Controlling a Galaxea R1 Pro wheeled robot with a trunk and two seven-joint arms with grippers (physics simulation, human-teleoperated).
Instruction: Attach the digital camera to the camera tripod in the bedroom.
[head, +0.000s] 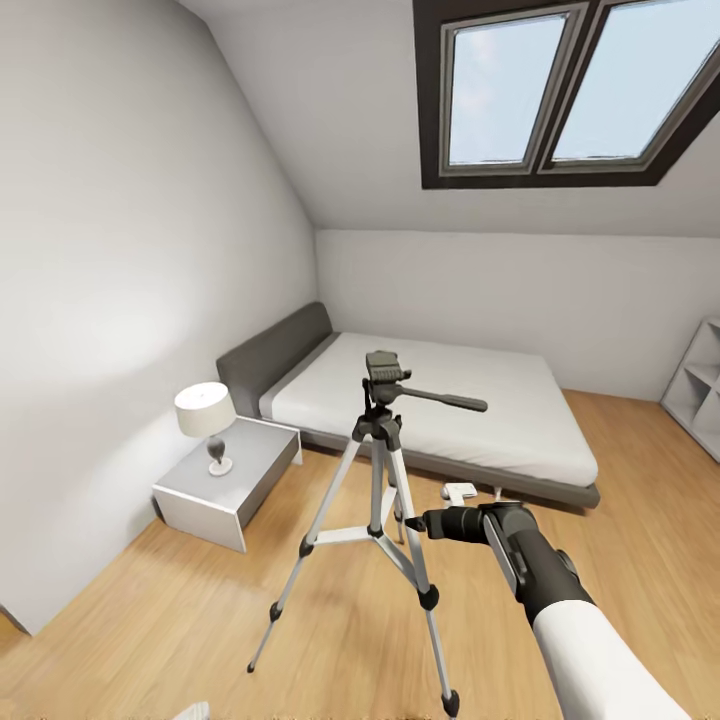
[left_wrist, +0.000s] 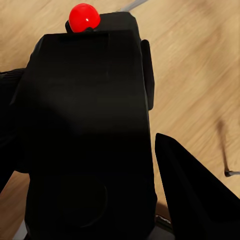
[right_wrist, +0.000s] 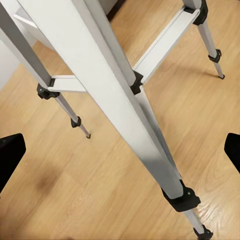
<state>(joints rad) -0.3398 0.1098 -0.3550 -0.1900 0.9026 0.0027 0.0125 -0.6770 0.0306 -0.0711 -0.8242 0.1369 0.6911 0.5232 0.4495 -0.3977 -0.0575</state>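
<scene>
Left hand (left_wrist: 125, 165) — pinching the chunky black digital camera with the red dot on top (left_wrist: 90, 130), dark fingers (left_wrist: 195, 195) flanking the body, wood floor beneath. Right hand (head: 415, 522) — spread wide, reaching in beside a silver leg of the tall black-headed camera tripod (head: 378, 470), nothing between its fingers. Tripod stands on the light wood floor (head: 200, 600), near the long side of the grey-framed white bed (head: 440, 410). Progress: camera picked up, robot at the tripod; tripod head bare — lifting and mounting the camera is left.
</scene>
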